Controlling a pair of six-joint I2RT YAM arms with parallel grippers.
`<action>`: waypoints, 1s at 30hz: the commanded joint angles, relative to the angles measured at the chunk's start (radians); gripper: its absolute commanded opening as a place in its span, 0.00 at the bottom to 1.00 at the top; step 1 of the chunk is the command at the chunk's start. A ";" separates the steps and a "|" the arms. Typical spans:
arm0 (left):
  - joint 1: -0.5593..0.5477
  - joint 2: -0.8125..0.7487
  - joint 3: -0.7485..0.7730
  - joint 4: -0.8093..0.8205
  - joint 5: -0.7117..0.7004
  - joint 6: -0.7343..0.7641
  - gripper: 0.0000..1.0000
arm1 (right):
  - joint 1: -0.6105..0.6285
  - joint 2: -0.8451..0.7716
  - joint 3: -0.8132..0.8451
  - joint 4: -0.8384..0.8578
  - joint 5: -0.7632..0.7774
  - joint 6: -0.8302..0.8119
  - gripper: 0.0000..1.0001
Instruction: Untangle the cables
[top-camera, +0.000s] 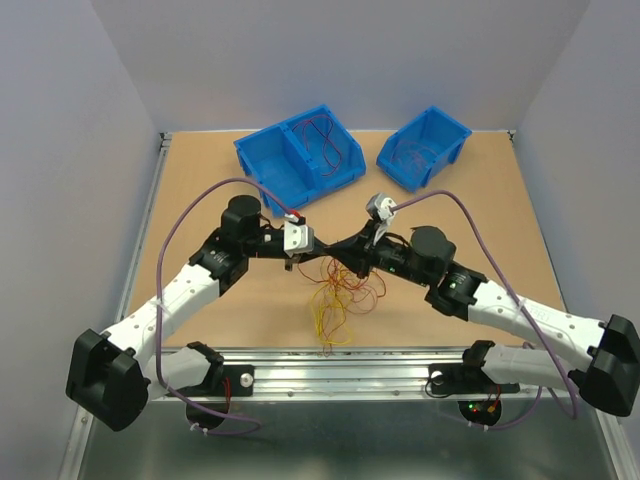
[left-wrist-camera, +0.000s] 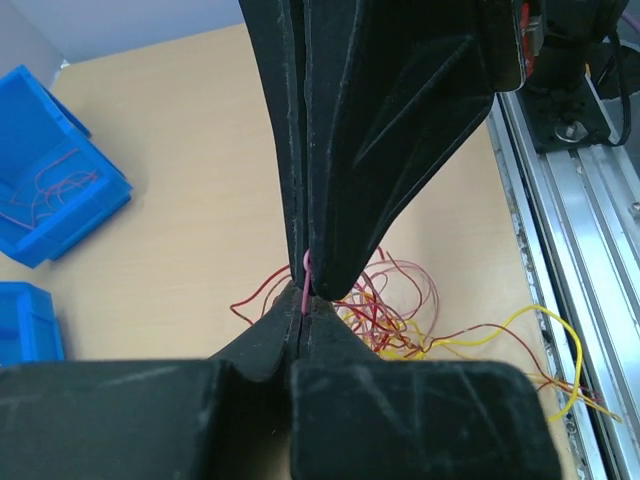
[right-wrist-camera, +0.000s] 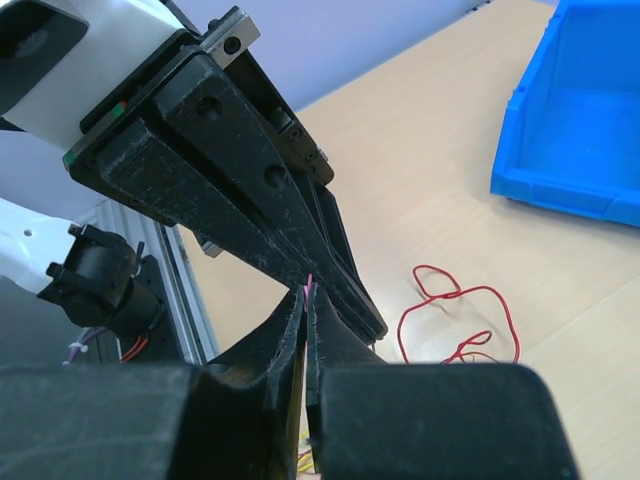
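The cables (top-camera: 337, 292) are a loose tangle of red, orange and yellow wires on the table between the arms, with yellow strands (top-camera: 328, 322) trailing toward the near rail. My left gripper (top-camera: 318, 260) and right gripper (top-camera: 342, 258) meet tip to tip high above the tangle. In the left wrist view my left gripper (left-wrist-camera: 303, 300) is shut on a thin pink-red wire (left-wrist-camera: 306, 272), and the tangle (left-wrist-camera: 392, 310) lies behind it. In the right wrist view my right gripper (right-wrist-camera: 306, 297) is shut on the same pink-red strand. A single red loop (right-wrist-camera: 455, 308) lies on the table beside it.
Two blue bins stand at the back, a large one (top-camera: 270, 160) and a smaller one (top-camera: 448, 135), each with some red wire inside. The metal rail (top-camera: 340, 372) runs along the near table edge. Purple-grey arm cables arch over both arms.
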 joint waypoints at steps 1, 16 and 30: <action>0.010 -0.016 0.022 -0.001 -0.060 -0.007 0.00 | 0.008 -0.105 -0.028 0.096 0.029 -0.010 0.07; 0.010 -0.097 0.124 -0.005 -0.156 -0.117 0.00 | 0.008 -0.167 -0.186 0.165 0.166 -0.036 0.74; 0.007 -0.073 0.693 -0.194 -0.155 -0.306 0.00 | 0.008 0.235 -0.052 0.320 0.063 -0.105 0.69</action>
